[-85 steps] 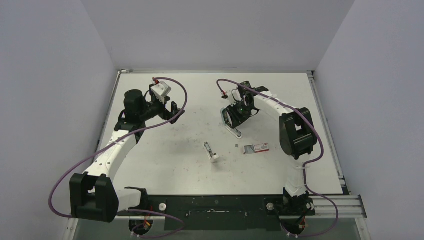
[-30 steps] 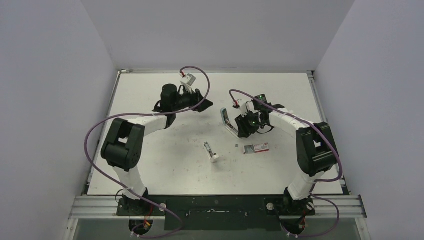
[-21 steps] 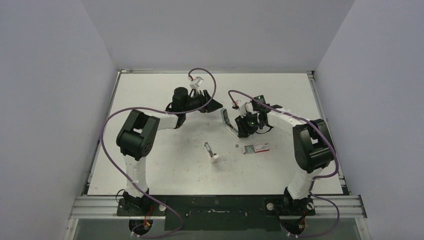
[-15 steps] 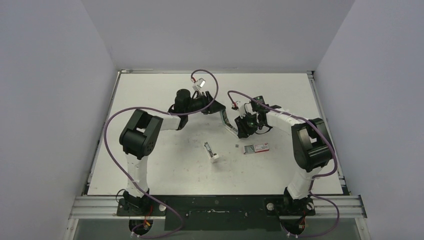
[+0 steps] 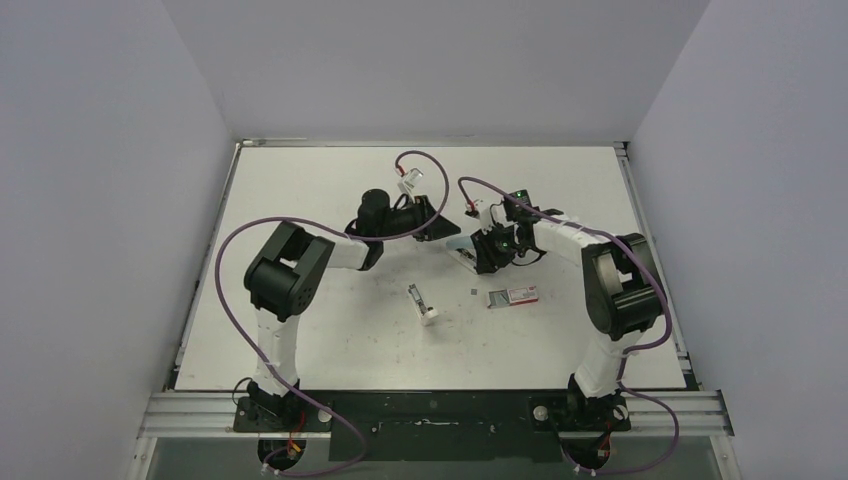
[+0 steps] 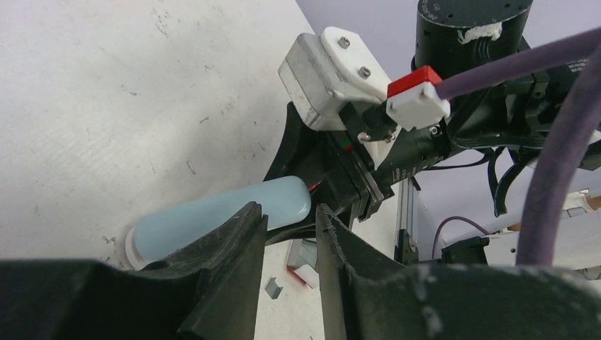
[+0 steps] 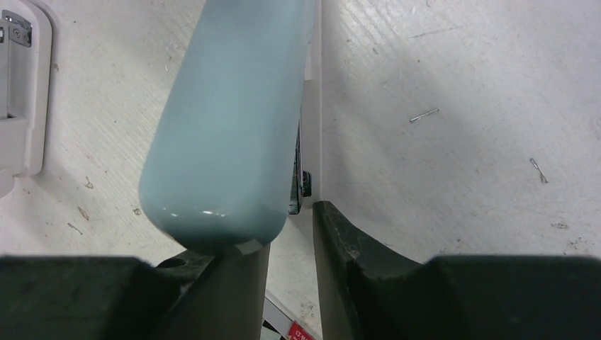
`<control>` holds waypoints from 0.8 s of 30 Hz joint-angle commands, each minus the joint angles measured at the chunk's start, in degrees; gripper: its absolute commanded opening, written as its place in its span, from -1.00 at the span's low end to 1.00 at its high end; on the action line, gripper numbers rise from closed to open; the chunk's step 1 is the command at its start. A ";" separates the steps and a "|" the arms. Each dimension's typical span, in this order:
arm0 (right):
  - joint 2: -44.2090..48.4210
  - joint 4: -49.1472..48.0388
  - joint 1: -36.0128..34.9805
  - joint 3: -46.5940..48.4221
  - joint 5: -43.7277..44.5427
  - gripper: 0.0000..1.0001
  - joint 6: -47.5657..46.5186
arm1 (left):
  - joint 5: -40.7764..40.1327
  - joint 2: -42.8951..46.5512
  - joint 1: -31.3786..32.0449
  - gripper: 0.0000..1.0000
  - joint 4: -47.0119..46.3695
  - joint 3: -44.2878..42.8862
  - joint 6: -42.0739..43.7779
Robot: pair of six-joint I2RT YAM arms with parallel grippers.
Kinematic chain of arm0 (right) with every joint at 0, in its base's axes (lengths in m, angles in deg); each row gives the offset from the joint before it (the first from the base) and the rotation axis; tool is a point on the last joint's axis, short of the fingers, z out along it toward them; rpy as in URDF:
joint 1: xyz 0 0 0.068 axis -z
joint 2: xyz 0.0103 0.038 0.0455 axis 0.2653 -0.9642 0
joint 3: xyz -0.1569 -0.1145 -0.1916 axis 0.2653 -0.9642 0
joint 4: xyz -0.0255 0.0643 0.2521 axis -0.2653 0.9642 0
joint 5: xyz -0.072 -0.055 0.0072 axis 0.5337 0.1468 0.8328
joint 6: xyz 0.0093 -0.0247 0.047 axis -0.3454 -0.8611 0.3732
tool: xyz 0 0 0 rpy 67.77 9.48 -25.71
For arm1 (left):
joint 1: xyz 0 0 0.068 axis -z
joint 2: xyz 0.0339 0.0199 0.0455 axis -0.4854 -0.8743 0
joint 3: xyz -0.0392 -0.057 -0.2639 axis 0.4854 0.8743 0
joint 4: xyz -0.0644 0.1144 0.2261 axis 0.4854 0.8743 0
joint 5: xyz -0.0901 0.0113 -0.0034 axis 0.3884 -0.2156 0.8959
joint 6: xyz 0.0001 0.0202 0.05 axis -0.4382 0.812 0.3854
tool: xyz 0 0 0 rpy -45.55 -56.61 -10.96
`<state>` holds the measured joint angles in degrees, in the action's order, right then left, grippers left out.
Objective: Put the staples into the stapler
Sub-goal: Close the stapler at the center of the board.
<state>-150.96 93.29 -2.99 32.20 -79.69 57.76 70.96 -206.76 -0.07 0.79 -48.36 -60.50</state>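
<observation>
Now, stapler [image 7: 227,120] gripped in right claw [image 7: 287,227], left claw [image 6: 288,210] narrowly parted just beside it

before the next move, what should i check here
1. Grip: right gripper holds the stapler: ok.
2. Free hand: left gripper open, fingers apart at the stapler's blue end: ok.
3. Stapler magazine opened for loading: cannot tell.
4. Staple box lying free on the table, nearer the bases than the stapler: ok.
5. Strip of staples out of the box and ready: cannot tell, too small.
</observation>
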 commanded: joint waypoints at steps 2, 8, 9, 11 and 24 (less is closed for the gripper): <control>0.93 -1.83 1.80 0.70 -2.59 -0.32 -1.81 | 1.04 0.29 -0.49 -0.31 -4.67 0.75 0.85; 4.33 2.40 5.45 0.52 -6.98 -0.03 -7.96 | 2.25 2.75 -1.43 0.04 -0.02 0.29 9.55; 4.97 3.28 5.80 0.52 -7.49 0.01 -8.97 | 2.61 3.17 -1.45 0.09 1.25 0.02 11.47; 6.25 4.72 6.16 0.37 -7.94 0.05 -10.67 | 3.66 3.98 -1.46 0.17 4.78 -0.99 16.73; 8.45 8.42 8.73 3.03 -13.30 0.18 -6.82 | 4.29 5.67 1.55 0.71 38.90 -13.00 55.71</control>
<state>-143.88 101.36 4.38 32.35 -89.00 49.45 73.19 -203.55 0.65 27.76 -56.38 -23.89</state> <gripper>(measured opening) 0.582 0.817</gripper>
